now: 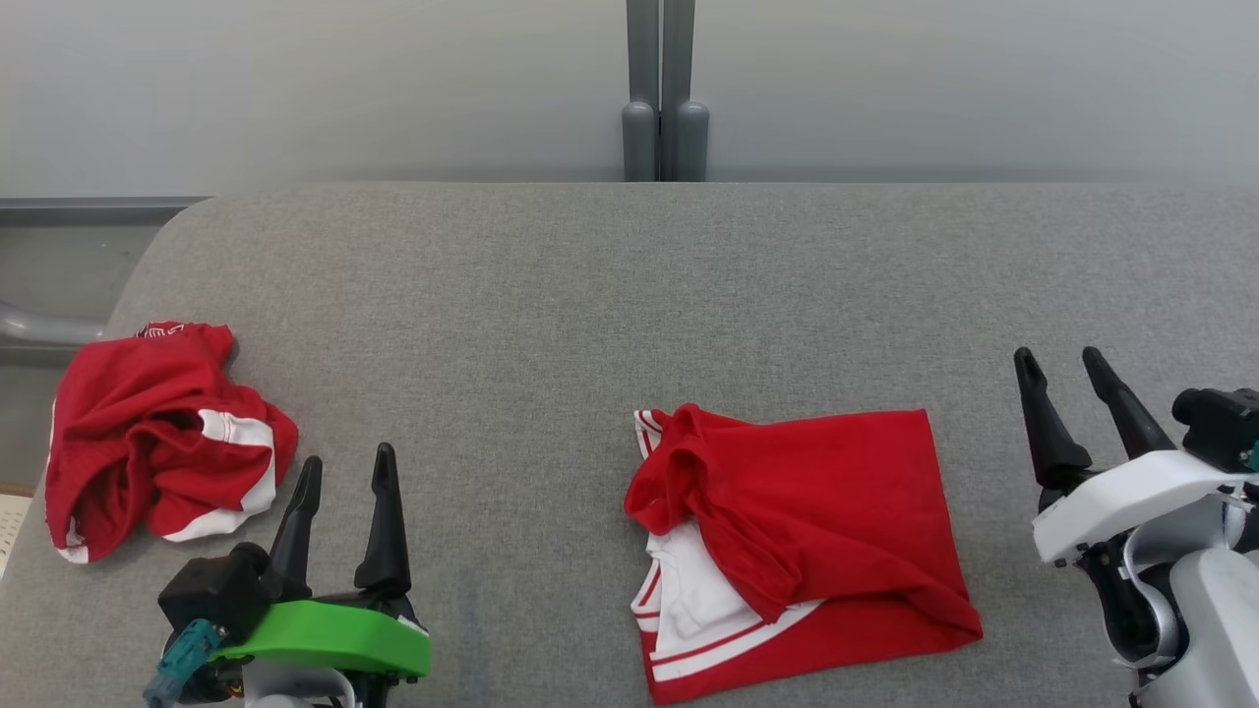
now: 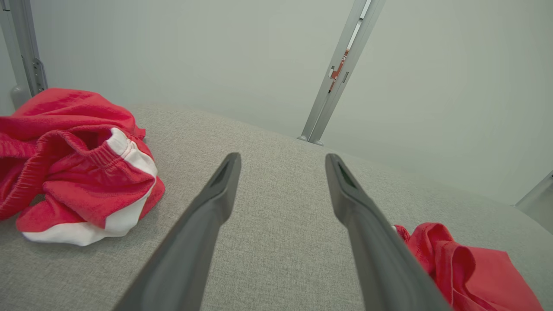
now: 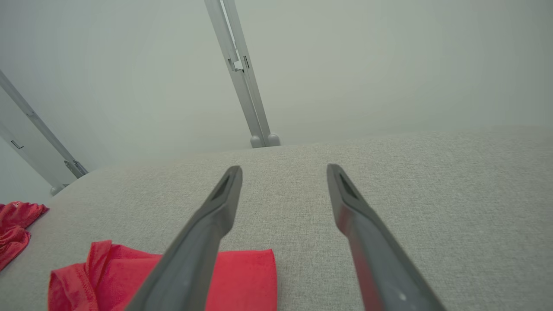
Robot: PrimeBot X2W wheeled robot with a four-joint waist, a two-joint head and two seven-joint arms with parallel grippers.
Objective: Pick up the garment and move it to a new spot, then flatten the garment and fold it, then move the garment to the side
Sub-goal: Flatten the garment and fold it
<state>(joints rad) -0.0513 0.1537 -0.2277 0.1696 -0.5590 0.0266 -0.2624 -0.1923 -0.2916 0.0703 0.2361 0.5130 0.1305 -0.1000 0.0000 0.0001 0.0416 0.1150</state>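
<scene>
From the head view, a grey fabric-covered table (image 1: 590, 295) carries two red-and-white garments. The folded garment (image 1: 826, 501) lies flat near the front edge, right of centre, with a bunched red lump at its upper left corner and a white striped panel showing at its lower left. The crumpled shorts (image 1: 148, 433) sit in a heap at the table's left edge. The left gripper (image 1: 348, 454) hovers at the lower left, just beside the shorts, its fingers apart. The right gripper (image 1: 1057, 354) is at the right, near the folded garment but not touching it, with its fingers apart too. A grey post (image 1: 661, 88) stands behind the table.

The left wrist view adds detail on the crumpled shorts (image 2: 77, 168): a gathered elastic waistband and a white side stripe. The left gripper (image 2: 283, 156) is spread wide over bare table (image 2: 281, 207), holding nothing. A corner of the folded garment (image 2: 471, 268) shows at the lower right.

In the right wrist view, the right gripper (image 3: 284, 167) is likewise spread and empty. The folded garment (image 3: 246, 276) lies partly behind one finger, its straight right edge plain. A bit of the shorts (image 3: 15, 220) shows at the far left.
</scene>
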